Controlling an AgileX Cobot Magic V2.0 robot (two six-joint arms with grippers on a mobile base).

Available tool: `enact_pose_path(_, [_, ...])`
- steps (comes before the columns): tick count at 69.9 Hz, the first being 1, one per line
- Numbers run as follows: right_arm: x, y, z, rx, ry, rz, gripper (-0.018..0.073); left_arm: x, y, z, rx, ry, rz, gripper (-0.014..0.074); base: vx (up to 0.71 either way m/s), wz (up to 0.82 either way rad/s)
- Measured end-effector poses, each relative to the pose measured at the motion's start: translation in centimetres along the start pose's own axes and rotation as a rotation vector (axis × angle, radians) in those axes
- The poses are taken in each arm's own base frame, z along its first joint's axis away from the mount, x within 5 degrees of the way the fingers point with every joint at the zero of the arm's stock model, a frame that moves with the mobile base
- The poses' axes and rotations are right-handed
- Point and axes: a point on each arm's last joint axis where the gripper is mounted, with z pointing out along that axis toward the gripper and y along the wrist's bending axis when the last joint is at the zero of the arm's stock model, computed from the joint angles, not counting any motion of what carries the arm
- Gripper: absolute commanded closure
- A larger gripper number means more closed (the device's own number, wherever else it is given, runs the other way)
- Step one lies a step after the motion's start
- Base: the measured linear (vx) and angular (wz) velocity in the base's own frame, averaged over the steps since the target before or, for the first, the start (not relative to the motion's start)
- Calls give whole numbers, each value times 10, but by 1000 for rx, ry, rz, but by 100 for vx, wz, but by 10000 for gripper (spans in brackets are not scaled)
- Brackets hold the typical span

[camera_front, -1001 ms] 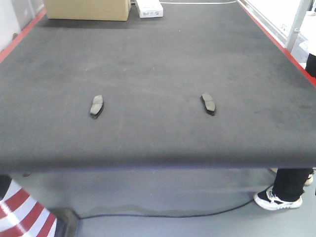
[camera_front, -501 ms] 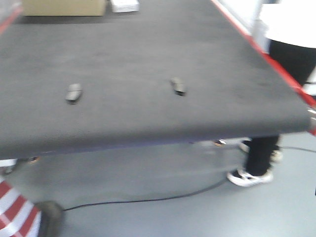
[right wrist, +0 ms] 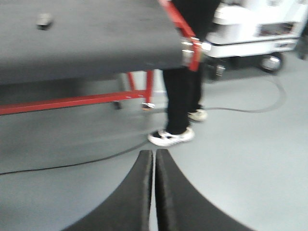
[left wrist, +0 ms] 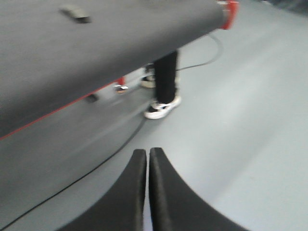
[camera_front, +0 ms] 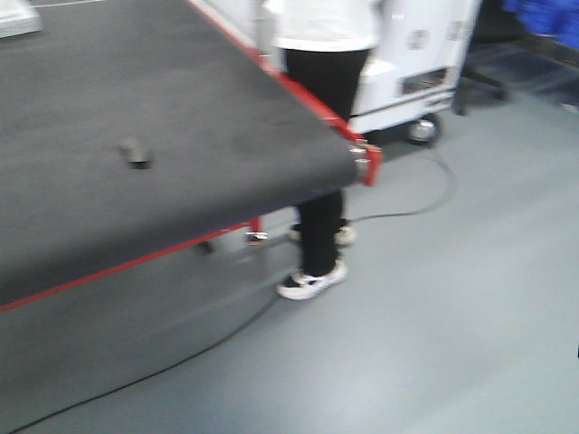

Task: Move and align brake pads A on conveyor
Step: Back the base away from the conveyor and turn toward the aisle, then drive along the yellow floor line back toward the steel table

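You are looking at a wide, dark grey, felt-like conveyor belt [camera_front: 181, 90], which is filling the upper left of the picture and running off at an angle. A red edge strip [camera_front: 312, 101] is following its right side down to a red corner cap [camera_front: 371, 165]. One small dark elongated brake pad [camera_front: 136, 152] is lying on the belt, well apart from that edge; it is too blurred for you to read its details. A person in black trousers and a white top [camera_front: 327, 99] is standing just beside the corner, wearing white and black shoes [camera_front: 312, 282]. A thin black cable [camera_front: 412, 211] is lying on the smooth grey floor [camera_front: 452, 325]. A white wheeled cabinet [camera_front: 425, 54] is standing behind the person.
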Motion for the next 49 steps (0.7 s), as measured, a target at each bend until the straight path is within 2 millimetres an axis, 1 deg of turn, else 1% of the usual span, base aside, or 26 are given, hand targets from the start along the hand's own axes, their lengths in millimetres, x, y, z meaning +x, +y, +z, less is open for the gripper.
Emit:
enact_pose_path(28, [0, 0, 0, 0, 3, 0, 563, 0, 0, 0, 0, 0, 0, 603, -5, -70])
enact_pose_path(49, [0, 0, 0, 0, 4, 0, 563, 0, 0, 0, 0, 0, 0, 603, -4, -61])
